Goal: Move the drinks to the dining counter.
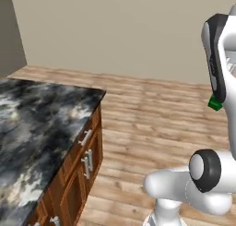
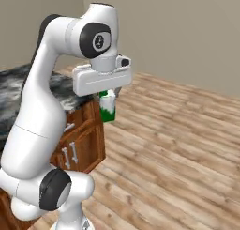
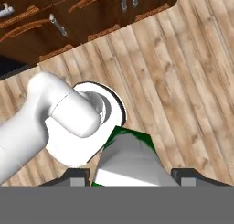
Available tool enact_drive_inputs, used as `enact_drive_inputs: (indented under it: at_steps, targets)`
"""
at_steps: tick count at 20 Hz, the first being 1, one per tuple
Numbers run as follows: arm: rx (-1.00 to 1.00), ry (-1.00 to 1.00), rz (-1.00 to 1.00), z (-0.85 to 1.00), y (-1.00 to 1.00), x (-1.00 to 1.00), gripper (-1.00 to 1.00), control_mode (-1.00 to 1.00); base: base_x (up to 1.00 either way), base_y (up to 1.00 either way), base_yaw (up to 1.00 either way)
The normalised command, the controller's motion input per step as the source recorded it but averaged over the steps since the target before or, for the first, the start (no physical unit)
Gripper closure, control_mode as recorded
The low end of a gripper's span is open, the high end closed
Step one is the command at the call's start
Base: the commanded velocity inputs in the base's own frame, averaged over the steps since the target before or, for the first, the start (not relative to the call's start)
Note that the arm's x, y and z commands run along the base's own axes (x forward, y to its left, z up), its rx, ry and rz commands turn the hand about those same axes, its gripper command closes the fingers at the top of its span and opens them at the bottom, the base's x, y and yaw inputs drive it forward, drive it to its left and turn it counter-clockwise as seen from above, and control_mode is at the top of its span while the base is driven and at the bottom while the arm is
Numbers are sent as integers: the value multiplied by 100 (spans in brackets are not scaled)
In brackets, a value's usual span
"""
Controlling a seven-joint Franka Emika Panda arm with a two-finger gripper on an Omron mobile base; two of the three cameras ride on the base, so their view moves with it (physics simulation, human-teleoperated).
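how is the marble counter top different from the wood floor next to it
The counter top is black marble with grey-white veins; the floor is light brown planks. The counter top sits raised on wooden cabinets; the floor lies lower, running to the wall. The counter top ends at a corner; the floor stretches wider. Both are flat.

One green bottle (image 2: pixel 108 107), one counter (image 1: pixel 37 123).

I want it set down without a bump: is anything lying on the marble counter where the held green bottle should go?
Nothing visible does: the gripper holds the green bottle over the floor beside the dining counter, whose visible top is bare.
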Motion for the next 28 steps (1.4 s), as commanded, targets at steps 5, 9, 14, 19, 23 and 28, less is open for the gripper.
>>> enact_drive_inputs:
  at_steps: [5,9,14,19,23,28]
  targets:
    - [0,0,0,0,0,0,100,100,47,0,79]
    - [0,0,0,0,0,0,100,100,46,0,80]
    - [0,0,0,0,0,0,100,100,39,0,77]
    - [0,0,0,0,0,0,100,100,30,1,66]
    - [0,0,0,0,0,0,100,100,29,0,60]
    - [0,0,0,0,0,0,100,100,37,0,59]
